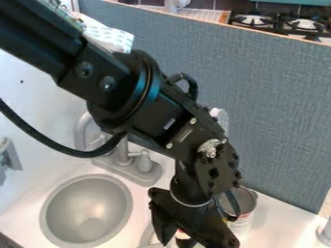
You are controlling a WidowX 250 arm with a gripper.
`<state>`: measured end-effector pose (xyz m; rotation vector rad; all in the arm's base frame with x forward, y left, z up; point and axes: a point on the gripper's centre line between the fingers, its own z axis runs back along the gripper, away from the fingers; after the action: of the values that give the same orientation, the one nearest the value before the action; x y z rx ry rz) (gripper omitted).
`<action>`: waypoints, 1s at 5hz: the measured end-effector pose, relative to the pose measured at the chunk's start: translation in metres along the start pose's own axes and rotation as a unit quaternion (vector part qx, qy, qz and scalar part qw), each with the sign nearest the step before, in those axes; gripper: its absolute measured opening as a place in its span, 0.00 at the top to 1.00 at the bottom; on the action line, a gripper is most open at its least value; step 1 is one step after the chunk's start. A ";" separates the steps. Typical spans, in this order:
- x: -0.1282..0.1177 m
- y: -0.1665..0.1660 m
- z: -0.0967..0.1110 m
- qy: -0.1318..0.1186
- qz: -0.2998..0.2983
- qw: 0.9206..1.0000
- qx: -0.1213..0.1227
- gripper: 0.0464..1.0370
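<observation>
Camera view: the black robot arm (213, 167) extends from the upper left, and its hand (192, 235) points down over the tabletop (275, 224) at the lower edge, to the right of the sink. Directly at the hand is a small item with white, red and dark green parts (183, 236). It is largely covered, so its kind is left open. How far open the hand is, and whether it has hold of that item, I cannot tell.

Just right of the hand and partly behind it, a metal can (245, 213) stands upright on its base, open end up, a stable position that would keep any contents in. To the left, the round grey sink basin (87, 213) is set into the top, its rim supporting it around the opening. The grey faucet (143, 167) is mounted behind the basin, a placing that suits a sink.

A blue-grey partition (275, 111) stands along the rear, apparently as a screen between this work area and the gas stove (281, 23) beyond.
</observation>
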<state>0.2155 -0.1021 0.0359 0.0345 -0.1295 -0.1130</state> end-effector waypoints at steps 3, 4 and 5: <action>0.017 0.031 -0.017 0.023 0.010 0.999 -0.028 0.04; 0.028 0.040 -0.029 0.035 0.007 0.999 -0.028 0.04; 0.041 0.049 -0.053 0.059 0.001 0.998 -0.024 0.04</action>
<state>0.2681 -0.0571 -0.0089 -0.0062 -0.0084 -0.1122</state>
